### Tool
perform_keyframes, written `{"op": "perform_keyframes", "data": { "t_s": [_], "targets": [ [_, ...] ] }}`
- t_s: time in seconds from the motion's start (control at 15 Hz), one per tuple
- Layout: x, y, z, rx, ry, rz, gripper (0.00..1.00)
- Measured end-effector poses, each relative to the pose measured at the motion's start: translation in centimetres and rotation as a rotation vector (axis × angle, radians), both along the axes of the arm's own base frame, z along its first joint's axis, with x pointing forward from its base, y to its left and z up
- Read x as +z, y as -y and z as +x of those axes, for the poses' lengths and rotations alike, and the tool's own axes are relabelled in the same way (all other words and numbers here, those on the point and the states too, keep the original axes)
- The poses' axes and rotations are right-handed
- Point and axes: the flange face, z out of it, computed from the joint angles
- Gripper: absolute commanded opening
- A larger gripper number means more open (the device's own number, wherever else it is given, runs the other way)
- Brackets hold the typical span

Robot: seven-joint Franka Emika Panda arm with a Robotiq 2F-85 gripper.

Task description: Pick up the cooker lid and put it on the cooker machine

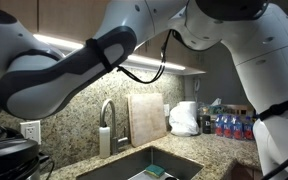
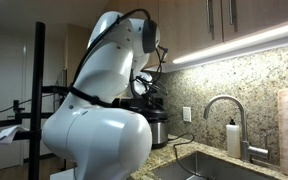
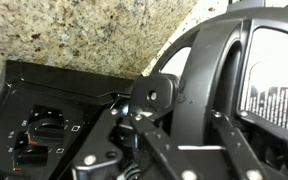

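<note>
In the wrist view my gripper [image 3: 184, 112] has its two fingers on either side of a dark band of the black round cooker lid [image 3: 219, 55], and it looks shut on it. The lid sits flat on the cooker and fills the right side, with a white label on it. In an exterior view the gripper [image 2: 144, 92] hangs just above the cooker machine [image 2: 156, 128], a black and silver pot on the granite counter by the wall. The cooker also shows in an exterior view [image 1: 9, 152] at the lower left, partly hidden by my arm.
A black control panel [image 3: 44, 130] lies under the granite backsplash. A sink [image 1: 154, 165] with a faucet [image 1: 108, 115], a cutting board [image 1: 147, 118], a white bag [image 1: 184, 118] and several bottles [image 1: 229, 125] stand along the counter. A soap bottle [image 2: 233, 138] stands by the faucet.
</note>
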Motion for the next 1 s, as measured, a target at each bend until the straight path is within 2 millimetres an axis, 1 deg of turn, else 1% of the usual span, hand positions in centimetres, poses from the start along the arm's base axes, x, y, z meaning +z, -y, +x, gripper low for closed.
{"op": "perform_keyframes", "data": {
  "t_s": [0.47,1.0],
  "targets": [
    [-0.31,-0.6,-0.48,0.021,0.006,-0.016,0.01],
    [-0.96,0.03,0.08,0.022,0.02,-0.043,0.01]
  ]
}}
